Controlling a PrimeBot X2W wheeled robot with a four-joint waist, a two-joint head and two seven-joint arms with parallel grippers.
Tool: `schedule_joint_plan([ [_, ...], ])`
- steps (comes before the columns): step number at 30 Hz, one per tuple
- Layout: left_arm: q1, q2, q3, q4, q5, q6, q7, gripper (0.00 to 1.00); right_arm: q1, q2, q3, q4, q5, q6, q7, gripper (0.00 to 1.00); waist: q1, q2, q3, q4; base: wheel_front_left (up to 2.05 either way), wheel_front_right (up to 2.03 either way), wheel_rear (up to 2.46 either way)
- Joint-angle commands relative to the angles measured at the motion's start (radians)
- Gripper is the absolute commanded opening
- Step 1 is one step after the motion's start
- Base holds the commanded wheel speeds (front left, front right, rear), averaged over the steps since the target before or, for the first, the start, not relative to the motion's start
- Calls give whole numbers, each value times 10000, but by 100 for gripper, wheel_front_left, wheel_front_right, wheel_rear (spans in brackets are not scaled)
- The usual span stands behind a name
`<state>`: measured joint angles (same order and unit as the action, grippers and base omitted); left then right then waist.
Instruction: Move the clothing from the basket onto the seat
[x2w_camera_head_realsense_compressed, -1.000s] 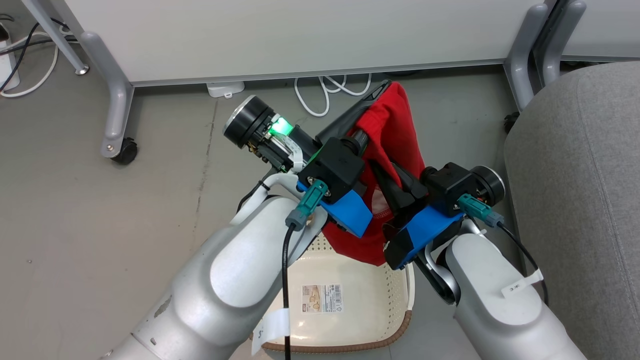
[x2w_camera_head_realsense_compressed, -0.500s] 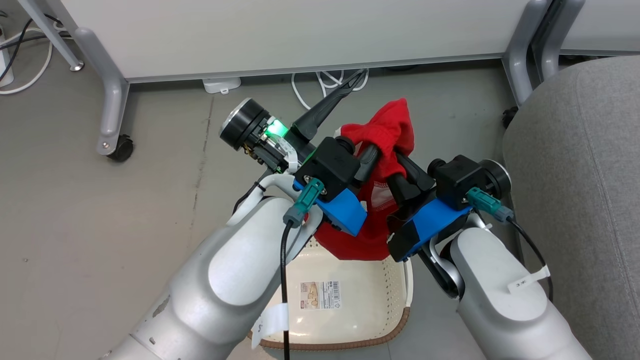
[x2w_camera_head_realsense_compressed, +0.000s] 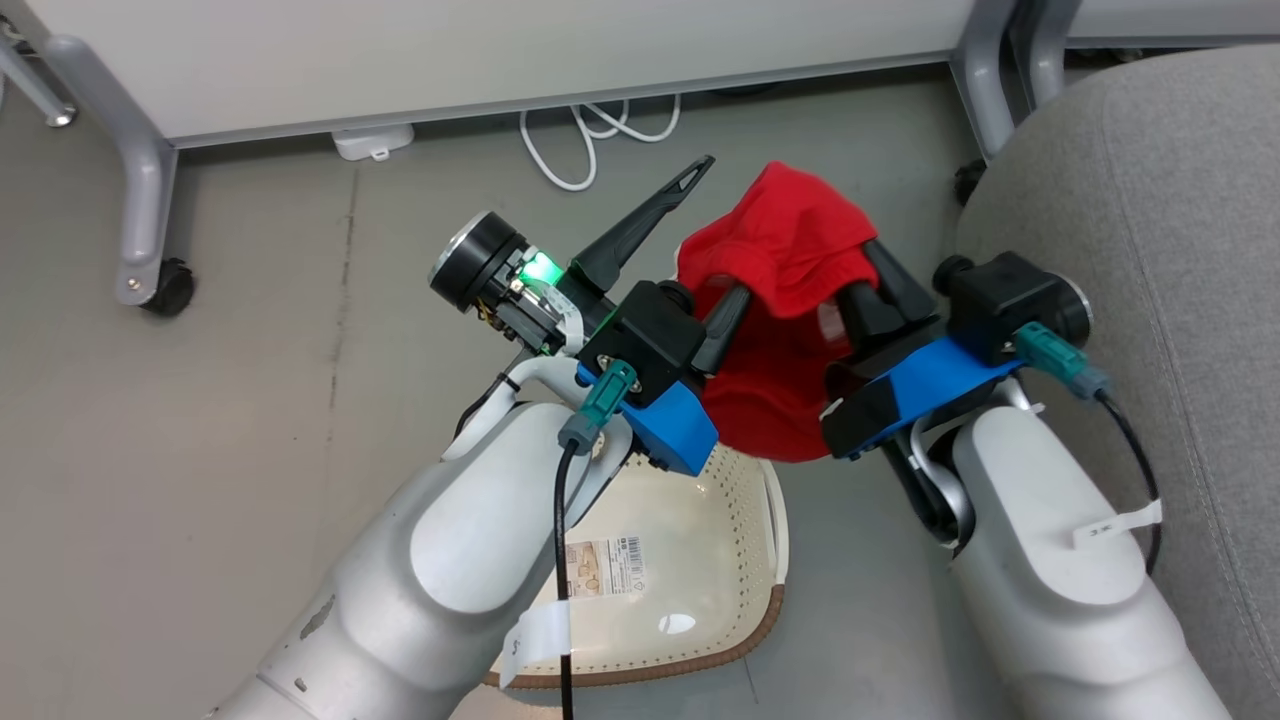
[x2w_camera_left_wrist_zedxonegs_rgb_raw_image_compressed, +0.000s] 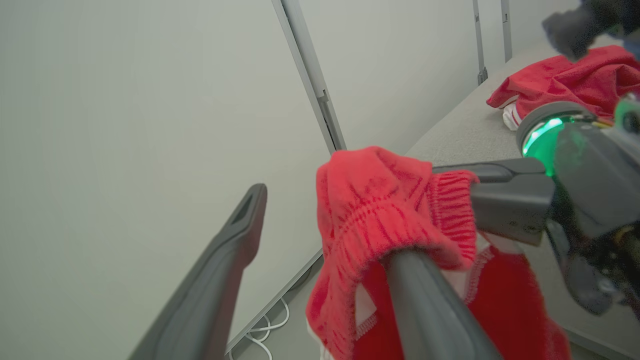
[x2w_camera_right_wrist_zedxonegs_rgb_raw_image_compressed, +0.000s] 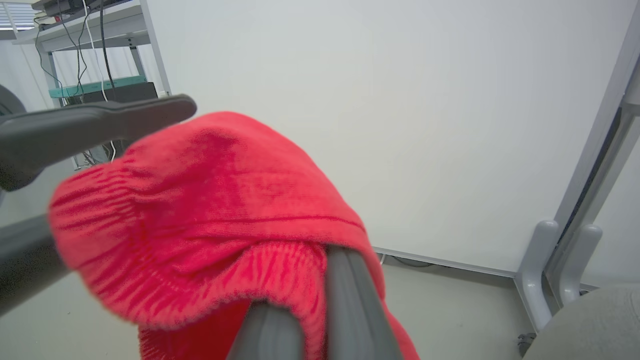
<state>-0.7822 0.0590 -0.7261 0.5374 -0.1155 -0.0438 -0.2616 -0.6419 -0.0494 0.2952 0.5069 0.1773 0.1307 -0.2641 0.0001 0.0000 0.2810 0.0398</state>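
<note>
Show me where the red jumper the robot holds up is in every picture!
Head view: red jumper, centre.
Left wrist view: centre, lower half.
Right wrist view: left of centre.
Shared landmark: the grey seat, at the right in each.

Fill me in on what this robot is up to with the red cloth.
The robot holds a red garment raised clear of the basket, beside the grey seat. Its right claw is shut on the garment. The left claw stands open, with the cloth draped over one of its fingers. The basket's bottom is bare where it shows, and another red garment lies on the seat.
</note>
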Motion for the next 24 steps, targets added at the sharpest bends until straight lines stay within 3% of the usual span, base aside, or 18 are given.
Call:
schedule_joint_plan([
  [1,68,41,-60,62,-43,-58,-51,100,-150,-18,-247,-85,-87,1,-3,0,-1,0,158,-177,0,0,0],
  [12,197,-24,-527,130,34,-243,-51,100,134,-15,-2207,-498,-532,1,-3,0,-1,0,665,-862,0,0,0],
  [24,576,104,-1031,92,122,-484,-51,100,473,-15,-3642,-1141,-477,1,-4,0,-1,0,1118,-2072,0,0,0],
])
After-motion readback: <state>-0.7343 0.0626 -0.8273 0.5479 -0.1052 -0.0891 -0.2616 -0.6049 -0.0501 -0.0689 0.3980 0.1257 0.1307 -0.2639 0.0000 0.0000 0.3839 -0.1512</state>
